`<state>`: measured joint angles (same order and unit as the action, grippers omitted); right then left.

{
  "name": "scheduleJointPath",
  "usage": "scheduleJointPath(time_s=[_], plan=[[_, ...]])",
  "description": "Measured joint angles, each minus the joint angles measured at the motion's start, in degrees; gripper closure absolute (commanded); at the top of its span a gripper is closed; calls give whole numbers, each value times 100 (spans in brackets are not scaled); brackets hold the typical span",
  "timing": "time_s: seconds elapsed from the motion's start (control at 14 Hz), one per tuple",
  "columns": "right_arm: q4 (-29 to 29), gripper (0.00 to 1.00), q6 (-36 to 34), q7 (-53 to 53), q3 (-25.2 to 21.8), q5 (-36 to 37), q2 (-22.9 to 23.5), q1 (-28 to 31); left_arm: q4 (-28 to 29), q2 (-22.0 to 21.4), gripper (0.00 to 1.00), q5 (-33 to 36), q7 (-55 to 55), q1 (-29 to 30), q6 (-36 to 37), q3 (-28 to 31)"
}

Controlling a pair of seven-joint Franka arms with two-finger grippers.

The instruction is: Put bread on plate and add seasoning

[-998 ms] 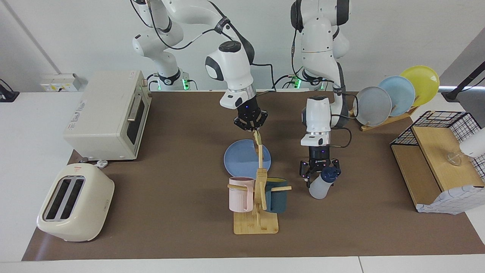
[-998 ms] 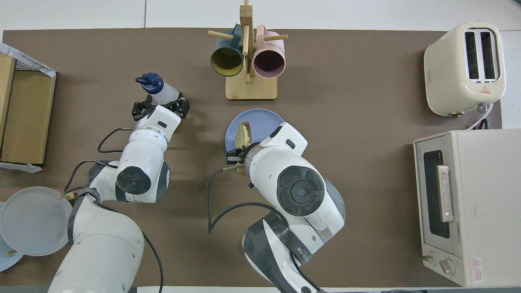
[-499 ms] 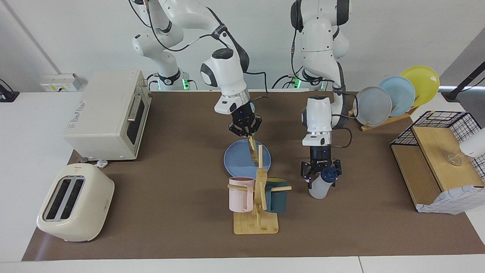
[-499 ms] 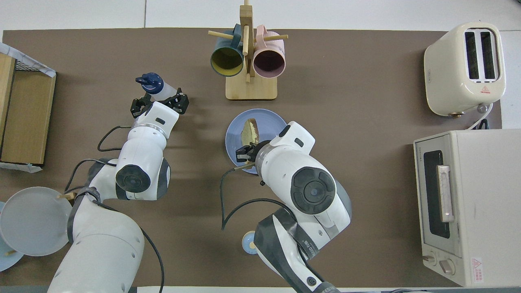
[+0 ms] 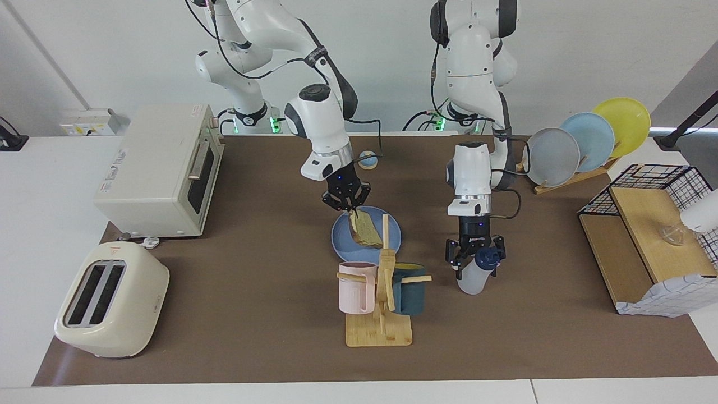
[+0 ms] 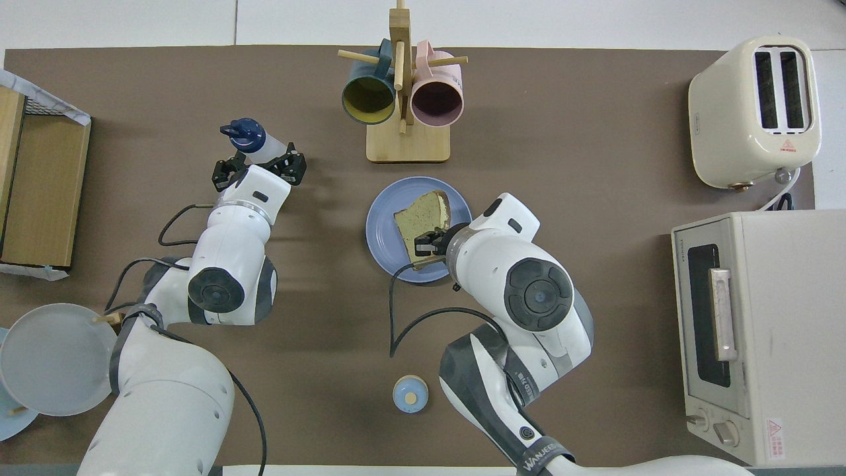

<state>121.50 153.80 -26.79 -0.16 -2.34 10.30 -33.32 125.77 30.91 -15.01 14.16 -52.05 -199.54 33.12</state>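
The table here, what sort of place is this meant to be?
Likely a mock kitchen counter in a robot lab: a toaster, a toaster oven and a mug tree share a brown mat with two robot arms, under plain white walls.

Hidden under right arm (image 6: 522,291) in overhead view: plate (image 6: 383,228) edge at five o'clock, bread (image 6: 423,215) corner. Cut off at nine o'clock: wooden box (image 6: 39,192).

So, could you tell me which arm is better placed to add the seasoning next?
The left. Its gripper already straddles the seasoning bottle, which stands beside the plate. The right gripper is shut on the bread it is laying on that plate.
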Motion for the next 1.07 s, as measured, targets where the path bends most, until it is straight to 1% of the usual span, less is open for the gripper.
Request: scheduleJointPath(time_s=[0.07, 0.29, 0.5, 0.57, 0.64, 0.71, 0.78, 0.86, 1.07], plan=[[44, 100, 4, 0, -1, 0, -10, 39, 0, 4, 100, 0, -4, 0, 3, 0], [202, 100, 6, 12, -2, 0, -43, 211, -3, 9, 100, 0, -10, 0, -1, 1], [337, 100, 12, 13, -2, 0, -103, 239, -5, 9, 100, 2, -45, 12, -1, 5], [355, 92, 12, 13, -2, 0, -111, 249, -7, 9, 100, 14, -64, 32, -1, 6], [370, 72, 12, 13, -2, 0, -119, 266, -13, 10, 100, 34, -80, 68, 0, 7], [381, 51, 12, 13, -2, 0, -126, 283, -25, 10, 100, 67, -91, 117, 0, 11], [390, 22, 12, 12, -2, 0, -132, 296, -57, 10, 100, 151, -94, 191, 0, 12], [394, 0, 12, 12, -2, 0, -137, 298, -107, 9, 100, 235, -94, 265, 11, 14], [395, 0, 12, 11, 21, 0, -150, 290, -282, -34, 100, 281, -94, 406, 137, 10]])
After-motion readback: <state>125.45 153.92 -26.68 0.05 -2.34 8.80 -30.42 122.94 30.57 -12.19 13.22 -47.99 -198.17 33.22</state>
